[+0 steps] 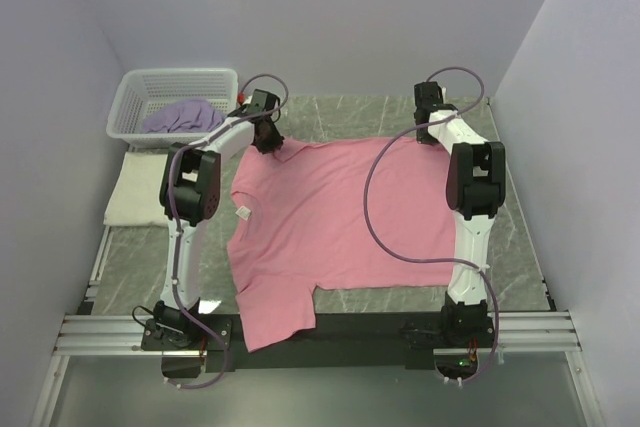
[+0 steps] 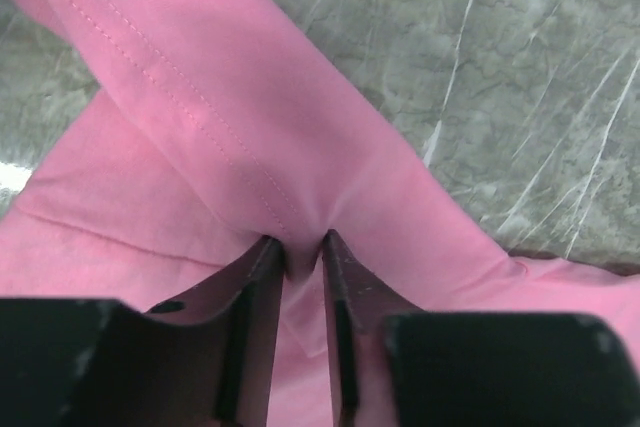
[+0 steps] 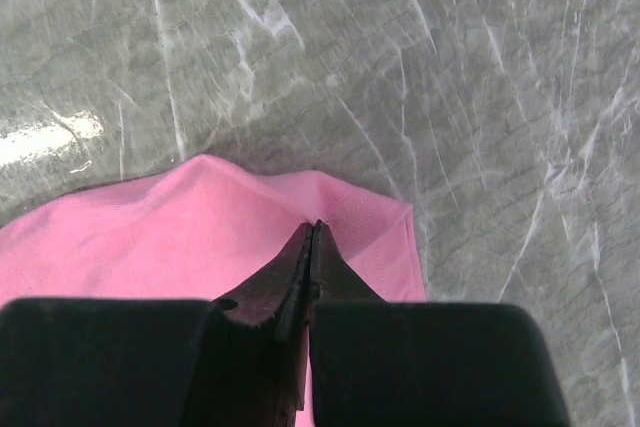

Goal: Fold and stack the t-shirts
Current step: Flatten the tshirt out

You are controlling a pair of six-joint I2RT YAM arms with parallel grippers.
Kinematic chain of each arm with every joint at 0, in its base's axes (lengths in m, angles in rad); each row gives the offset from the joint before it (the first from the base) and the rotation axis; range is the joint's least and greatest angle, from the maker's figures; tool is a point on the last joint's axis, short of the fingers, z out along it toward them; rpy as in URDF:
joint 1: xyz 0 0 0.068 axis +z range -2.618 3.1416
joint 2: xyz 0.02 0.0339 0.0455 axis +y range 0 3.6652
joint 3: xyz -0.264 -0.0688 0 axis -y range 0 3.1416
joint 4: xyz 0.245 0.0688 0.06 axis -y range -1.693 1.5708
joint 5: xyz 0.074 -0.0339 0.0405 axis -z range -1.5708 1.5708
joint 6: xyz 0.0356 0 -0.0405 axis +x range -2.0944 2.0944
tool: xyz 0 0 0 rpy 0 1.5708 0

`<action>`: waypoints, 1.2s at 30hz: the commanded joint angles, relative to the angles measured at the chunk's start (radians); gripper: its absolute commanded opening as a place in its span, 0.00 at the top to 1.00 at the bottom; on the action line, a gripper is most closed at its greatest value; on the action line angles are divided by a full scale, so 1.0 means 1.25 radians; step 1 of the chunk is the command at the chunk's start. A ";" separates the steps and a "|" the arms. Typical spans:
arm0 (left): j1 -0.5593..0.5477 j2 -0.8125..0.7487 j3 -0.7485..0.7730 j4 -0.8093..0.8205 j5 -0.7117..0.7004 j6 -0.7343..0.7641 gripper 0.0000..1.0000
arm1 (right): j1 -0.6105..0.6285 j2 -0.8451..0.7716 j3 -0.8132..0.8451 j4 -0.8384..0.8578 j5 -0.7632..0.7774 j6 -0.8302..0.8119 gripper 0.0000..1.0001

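The pink t-shirt (image 1: 340, 217) lies spread on the grey marble table, its white neck label (image 1: 243, 211) at the left. My left gripper (image 1: 270, 144) is at the shirt's far left sleeve; in the left wrist view it (image 2: 300, 242) is closing on a pinched fold of pink fabric (image 2: 200, 97). My right gripper (image 1: 428, 134) is at the far right corner; in the right wrist view it (image 3: 316, 229) is shut on the hemmed corner (image 3: 180, 237). The lavender t-shirt (image 1: 185, 115) lies crumpled in the basket. The cream t-shirt (image 1: 135, 190) lies folded at the left.
The white lattice basket (image 1: 140, 87) stands at the far left corner. Purple cables loop over both arms, the right one (image 1: 375, 197) above the pink shirt. Walls close in left, right and behind. A metal rail (image 1: 320, 332) runs along the near edge.
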 commanded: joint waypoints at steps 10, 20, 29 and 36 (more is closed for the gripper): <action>0.000 0.017 0.049 0.144 0.040 0.026 0.80 | -0.005 -0.024 0.026 0.023 0.030 -0.006 1.00; 0.003 0.103 0.141 0.345 0.155 -0.061 0.90 | -0.008 -0.022 0.033 0.028 0.034 -0.003 1.00; -0.013 0.153 0.204 0.567 0.304 0.088 0.55 | -0.014 -0.027 0.024 0.026 0.026 0.002 1.00; -0.017 0.078 0.151 0.478 0.190 0.140 0.04 | -0.014 -0.037 0.013 0.028 0.016 0.007 1.00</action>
